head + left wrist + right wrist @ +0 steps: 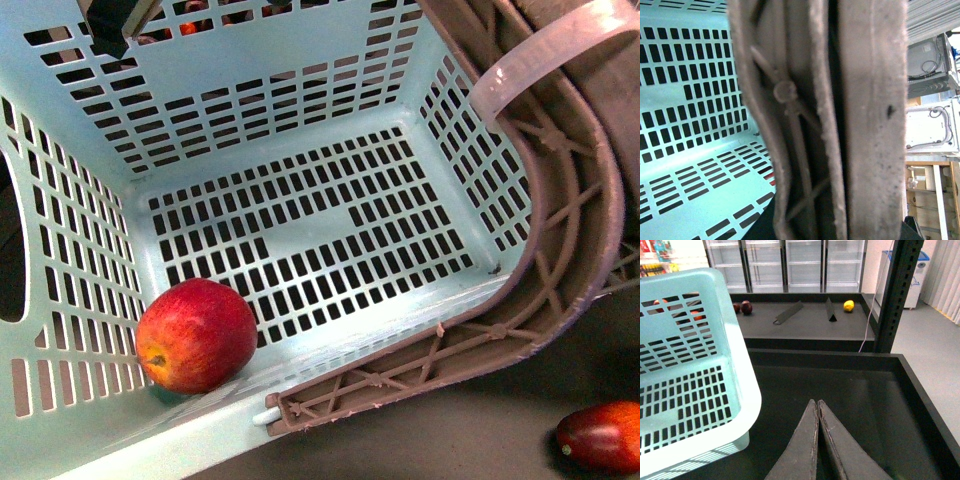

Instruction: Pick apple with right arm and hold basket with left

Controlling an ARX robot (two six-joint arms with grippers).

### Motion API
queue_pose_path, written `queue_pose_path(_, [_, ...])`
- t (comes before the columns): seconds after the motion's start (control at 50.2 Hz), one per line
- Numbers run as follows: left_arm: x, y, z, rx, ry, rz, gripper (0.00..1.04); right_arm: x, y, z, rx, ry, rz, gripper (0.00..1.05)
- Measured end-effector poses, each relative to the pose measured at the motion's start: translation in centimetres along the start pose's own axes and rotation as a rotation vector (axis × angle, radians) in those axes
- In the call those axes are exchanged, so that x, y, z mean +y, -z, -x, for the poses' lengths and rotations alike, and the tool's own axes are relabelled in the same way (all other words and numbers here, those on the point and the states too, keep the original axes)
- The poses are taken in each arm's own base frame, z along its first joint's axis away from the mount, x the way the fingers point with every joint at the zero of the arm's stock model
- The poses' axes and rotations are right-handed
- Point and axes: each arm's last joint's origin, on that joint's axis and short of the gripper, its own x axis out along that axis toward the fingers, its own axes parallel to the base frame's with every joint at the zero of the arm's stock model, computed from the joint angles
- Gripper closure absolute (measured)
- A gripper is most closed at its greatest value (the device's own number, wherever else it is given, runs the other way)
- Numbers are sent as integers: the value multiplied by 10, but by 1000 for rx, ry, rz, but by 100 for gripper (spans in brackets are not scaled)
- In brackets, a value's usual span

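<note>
The apple [196,335], round and red with yellowish flecks, lies inside the aqua basket [330,150] in a floor corner against a slotted wall. The brown handles [560,250], bound by a white tie [545,55], arch over the basket's rim. In the left wrist view the handles [860,120] fill the picture, and my left gripper [837,227] is shut on them. My right gripper [817,402] is shut and empty, hovering over a dark tray floor just beside the basket's outer wall [700,405]. It is out of the front view.
An elongated red fruit [605,435] lies on the dark surface outside the basket. The right wrist view shows a black tray rim [920,385], a black upright post [897,295], and a far shelf with dark red fruits [746,306] and a yellow fruit [848,305].
</note>
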Motion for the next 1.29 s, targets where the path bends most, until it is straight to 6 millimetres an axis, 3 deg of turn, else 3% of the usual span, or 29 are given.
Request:
queue_pose_path(0.677, [0, 0, 0, -1, 0, 2, 89, 0, 3, 15, 7, 0, 1, 101])
queue_pose_path(0.876, [0, 0, 0, -1, 0, 1, 89, 0, 3, 15, 7, 0, 1, 65])
queue_pose_path(1.155, [0, 0, 0, -1, 0, 1, 89, 0, 3, 15, 7, 0, 1, 28])
queue_pose_path(1.254, [0, 0, 0, -1, 0, 2, 89, 0, 3, 15, 7, 0, 1, 8])
queue_pose_path(1.294, [0, 0, 0, -1, 0, 2, 89, 0, 3, 15, 7, 0, 1, 8])
